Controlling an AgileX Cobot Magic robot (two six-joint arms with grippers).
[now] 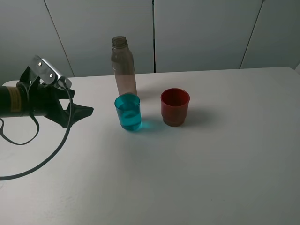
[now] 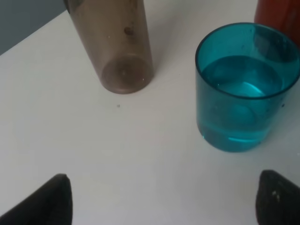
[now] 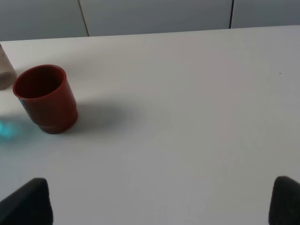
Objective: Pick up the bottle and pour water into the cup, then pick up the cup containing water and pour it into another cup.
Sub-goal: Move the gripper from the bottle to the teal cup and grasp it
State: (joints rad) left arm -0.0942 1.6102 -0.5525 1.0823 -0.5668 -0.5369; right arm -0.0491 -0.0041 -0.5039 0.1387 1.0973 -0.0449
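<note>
Exterior high view shows you the cup (image 1: pixel 128 111), holding water, on the table (image 1: pixel 211 164) just in front of the upright bottle (image 1: pixel 123 68), with the red cup (image 1: pixel 175 107) beside it. Your left end effector (image 1: pixel 83 111) is released and aimed at the cup, likely to grasp it. The right end effector (image 3: pixel 159 201) is released too.

Left arm (image 1: pixel 21 99) reaches in roughly level from left edge of high view, black cable (image 1: pixel 47 157) looping beneath. Left gripper (image 2: pixel 164 201) fingers spread wide, nothing between. Right gripper (image 3: pixel 161 201), seen only from own wrist camera, fingers likewise wide apart, nothing between.
</note>
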